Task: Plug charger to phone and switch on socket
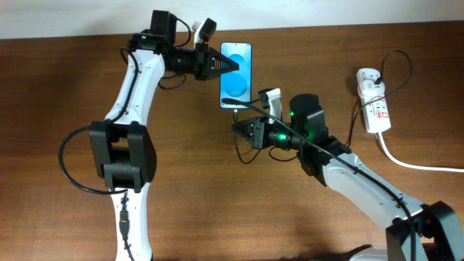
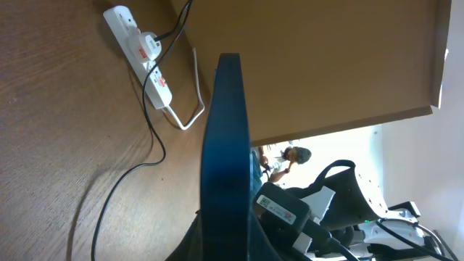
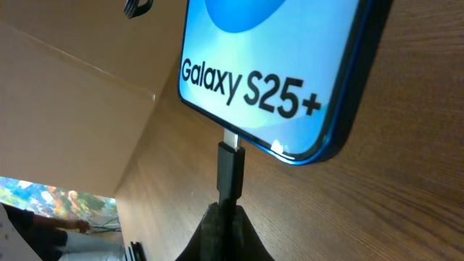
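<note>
The phone (image 1: pixel 237 75) is held in the air above the table's far middle, blue screen up; the right wrist view shows its bottom edge with black text (image 3: pixel 250 80). My left gripper (image 1: pixel 223 65) is shut on the phone's left side; the left wrist view shows the phone edge-on (image 2: pixel 226 145) between the jaws. My right gripper (image 1: pixel 241 127) is shut on the charger plug (image 3: pixel 230 170), whose silver tip sits at the phone's bottom port. The black charger cable (image 1: pixel 355 116) runs to the white socket (image 1: pixel 373 101) at the far right, which also shows in the left wrist view (image 2: pixel 141 51).
The socket's thick white cord (image 1: pixel 413 163) trails off the right edge. The wooden table (image 1: pixel 217 210) ends at a pale wall along the far side.
</note>
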